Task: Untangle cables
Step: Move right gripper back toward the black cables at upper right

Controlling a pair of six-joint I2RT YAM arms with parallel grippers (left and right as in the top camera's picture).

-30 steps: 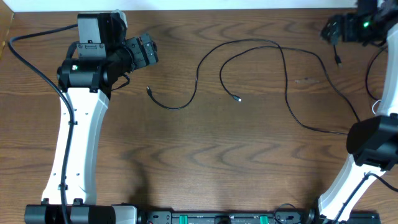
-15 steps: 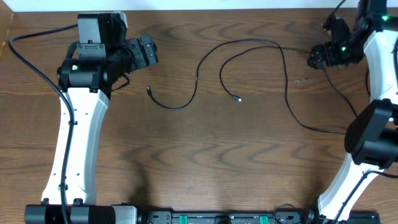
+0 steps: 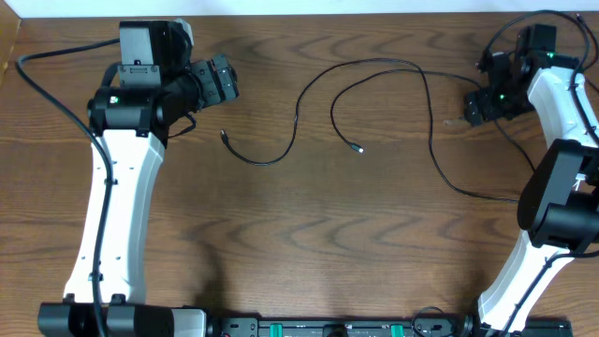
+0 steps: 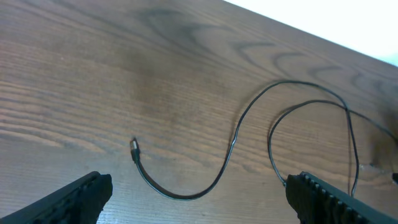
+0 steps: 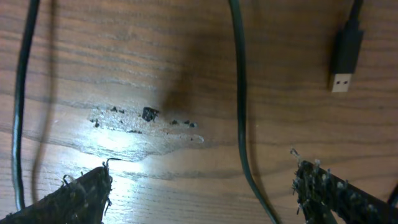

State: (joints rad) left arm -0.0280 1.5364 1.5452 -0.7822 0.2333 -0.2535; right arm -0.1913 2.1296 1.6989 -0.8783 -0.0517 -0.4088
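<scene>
The black cables [image 3: 374, 64] lie slack on the counter [image 3: 374, 243] in open curves that cross near the middle, one plug end [image 3: 225, 137] resting near the left hand [image 3: 225, 80], which is wide open and empty. At the far right, one strand [image 5: 239, 93] runs between the widely parted fingers of the right hand [image 3: 475, 105], which hovers low over it gripping nothing, a USB plug [image 5: 345, 59] just beside. To pick cleanly, I judge it should centre on that strand alone, close softly, and draw it clear of the neighbouring curve.
</scene>
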